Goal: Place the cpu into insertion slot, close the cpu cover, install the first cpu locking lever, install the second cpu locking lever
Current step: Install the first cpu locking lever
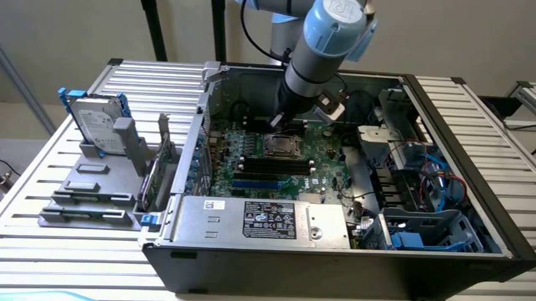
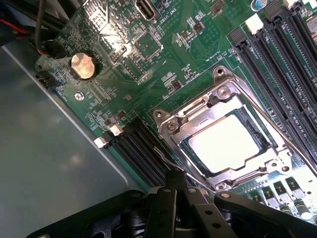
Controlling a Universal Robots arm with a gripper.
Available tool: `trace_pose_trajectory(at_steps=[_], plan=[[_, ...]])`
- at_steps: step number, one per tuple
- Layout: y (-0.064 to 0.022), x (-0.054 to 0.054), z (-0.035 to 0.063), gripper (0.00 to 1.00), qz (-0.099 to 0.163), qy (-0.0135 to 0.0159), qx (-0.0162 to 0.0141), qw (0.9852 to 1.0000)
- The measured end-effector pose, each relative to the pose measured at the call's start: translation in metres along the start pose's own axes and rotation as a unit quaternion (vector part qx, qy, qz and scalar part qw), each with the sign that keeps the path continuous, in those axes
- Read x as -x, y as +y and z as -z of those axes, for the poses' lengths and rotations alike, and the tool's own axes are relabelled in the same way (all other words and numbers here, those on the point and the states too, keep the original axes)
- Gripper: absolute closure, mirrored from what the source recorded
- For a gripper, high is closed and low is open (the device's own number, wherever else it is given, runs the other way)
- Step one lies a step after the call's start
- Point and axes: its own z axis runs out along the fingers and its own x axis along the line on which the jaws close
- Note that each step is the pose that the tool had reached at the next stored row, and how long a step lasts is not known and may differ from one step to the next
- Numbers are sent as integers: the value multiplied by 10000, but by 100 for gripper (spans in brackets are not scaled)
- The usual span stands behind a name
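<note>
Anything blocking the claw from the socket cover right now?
Only a thin metal locking lever. The shut claw hangs just off one edge of the thin square silvery metal cover frame, which lies down around the bright silvery chip; no cable or other part sits between them.

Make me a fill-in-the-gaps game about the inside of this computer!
1. The board around the insertion slot is the colour ____.
2. The shiny square chip lying in the insertion slot is the ____.
3. The tool hangs close to the insertion slot, and its fingers are ____.

Missing words: green; cpu; shut.
</note>
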Motion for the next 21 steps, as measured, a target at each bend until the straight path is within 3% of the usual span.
trace_pose_trajectory(at_steps=[9, 21], plan=[[11, -6, -3, 89, 3, 4, 7, 10000], [43, -17, -33, 89, 22, 11, 46, 10000]])
